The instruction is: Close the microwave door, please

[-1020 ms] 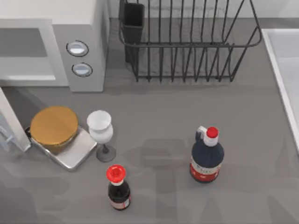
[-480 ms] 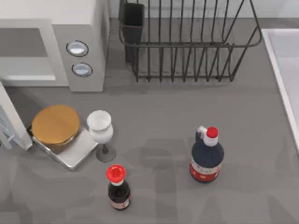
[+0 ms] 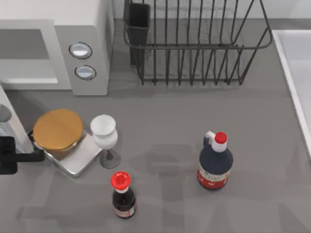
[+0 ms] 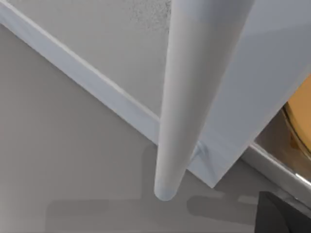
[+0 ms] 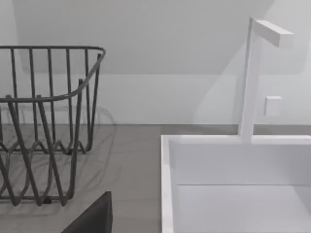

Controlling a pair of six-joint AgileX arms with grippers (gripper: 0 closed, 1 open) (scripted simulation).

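Right now my left gripper (image 3: 19, 156) sits at the far left edge of the table, low beside the open microwave door (image 3: 13, 124), with one dark finger (image 3: 30, 156) reaching toward the right. I cannot tell from the top view whether its fingers are parted or pressed together. The door stands just behind the gripper as a narrow pale slab, swung out from the microwave (image 3: 53, 46), whose open cavity and grey panel with two round knobs lie well beyond the gripper at the table's back left. In the left wrist view the door (image 4: 272, 82) is a broad white panel very close to the camera, with its pale rod-like handle (image 4: 194, 97) running across it.

Just to the right of the finger is the silver tray (image 3: 77, 162) carrying an orange disc (image 3: 58, 128), the finger's tip close against the tray's edge. Past the tray stands a white goblet (image 3: 104, 133), then a small red-capped dark bottle (image 3: 123, 194) nearer the front, and a larger red-capped dark bottle (image 3: 215, 165) well off to the right. The black wire rack (image 3: 194, 43) is at the back, and the white sink (image 3: 296, 73) at the far right.

My right arm is parked; its wrist view looks at the rack (image 5: 43, 126) and the sink (image 5: 233, 184) with its white faucet (image 5: 252, 73)
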